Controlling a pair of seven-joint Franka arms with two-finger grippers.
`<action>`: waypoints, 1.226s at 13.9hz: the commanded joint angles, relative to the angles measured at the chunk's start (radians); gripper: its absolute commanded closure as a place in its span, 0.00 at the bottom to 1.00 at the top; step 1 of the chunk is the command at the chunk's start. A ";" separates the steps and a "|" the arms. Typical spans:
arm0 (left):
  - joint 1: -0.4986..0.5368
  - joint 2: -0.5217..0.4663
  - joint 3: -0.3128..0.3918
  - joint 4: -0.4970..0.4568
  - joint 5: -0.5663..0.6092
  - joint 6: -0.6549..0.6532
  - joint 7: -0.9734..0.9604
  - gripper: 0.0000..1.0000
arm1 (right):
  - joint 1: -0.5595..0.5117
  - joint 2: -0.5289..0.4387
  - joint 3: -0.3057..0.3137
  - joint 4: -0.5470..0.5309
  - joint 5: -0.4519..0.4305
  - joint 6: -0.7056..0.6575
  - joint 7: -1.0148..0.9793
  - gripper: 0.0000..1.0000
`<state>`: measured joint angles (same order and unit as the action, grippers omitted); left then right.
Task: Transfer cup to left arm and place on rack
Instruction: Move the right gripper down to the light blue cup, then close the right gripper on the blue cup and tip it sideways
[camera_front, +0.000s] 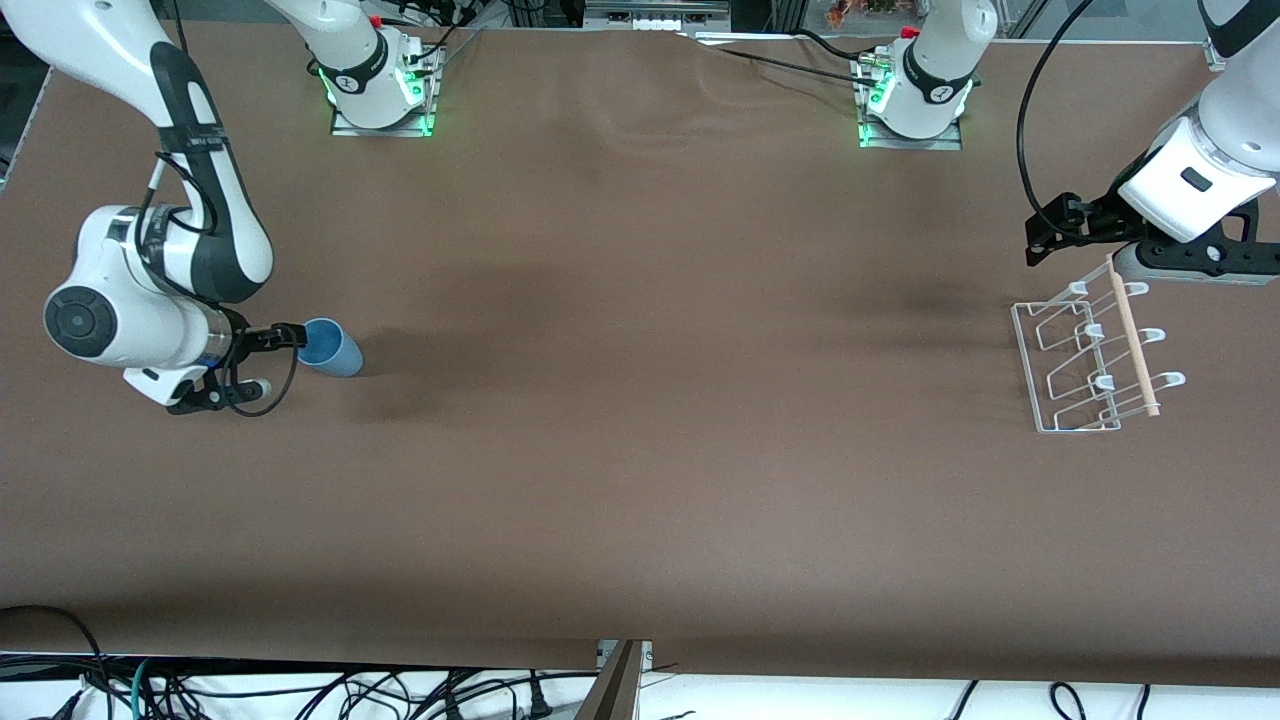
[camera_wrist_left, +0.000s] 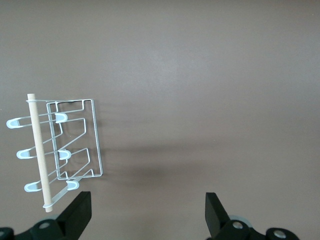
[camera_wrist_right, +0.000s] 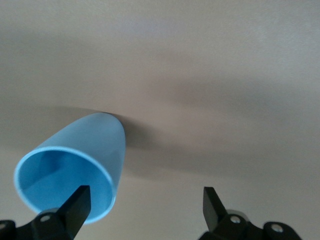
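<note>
The light-blue cup (camera_front: 332, 348) is on the table at the right arm's end and appears to stand mouth up. My right gripper (camera_front: 278, 360) is open beside it. One fingertip (camera_wrist_right: 78, 202) shows against the cup's (camera_wrist_right: 75, 160) rim, and the other is off to the side over bare table, so the cup is not between the fingers. The white wire rack (camera_front: 1085, 360) with its wooden dowel (camera_front: 1132, 335) sits at the left arm's end. My left gripper (camera_front: 1052, 230) is open and empty above the rack's edge. The rack (camera_wrist_left: 75, 145) lies off to one side of its fingers.
The brown table (camera_front: 640, 450) stretches bare between cup and rack. The arm bases (camera_front: 380, 85) stand along the edge farthest from the front camera. Cables lie off the table's near edge.
</note>
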<state>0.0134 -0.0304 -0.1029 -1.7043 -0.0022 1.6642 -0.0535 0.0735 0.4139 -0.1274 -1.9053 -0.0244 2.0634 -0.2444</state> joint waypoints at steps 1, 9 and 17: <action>0.004 0.012 0.000 0.028 0.021 -0.024 0.017 0.00 | -0.009 0.003 0.005 0.003 0.006 0.006 -0.006 0.01; 0.008 0.014 0.000 0.026 0.021 -0.024 0.017 0.00 | 0.000 0.046 0.012 0.005 0.006 0.026 0.052 1.00; 0.008 0.014 0.000 0.026 0.021 -0.026 0.018 0.00 | 0.003 0.040 0.041 0.066 0.008 -0.092 0.097 1.00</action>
<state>0.0163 -0.0285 -0.0995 -1.7043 -0.0022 1.6613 -0.0535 0.0808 0.4588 -0.1018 -1.8810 -0.0188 2.0318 -0.1842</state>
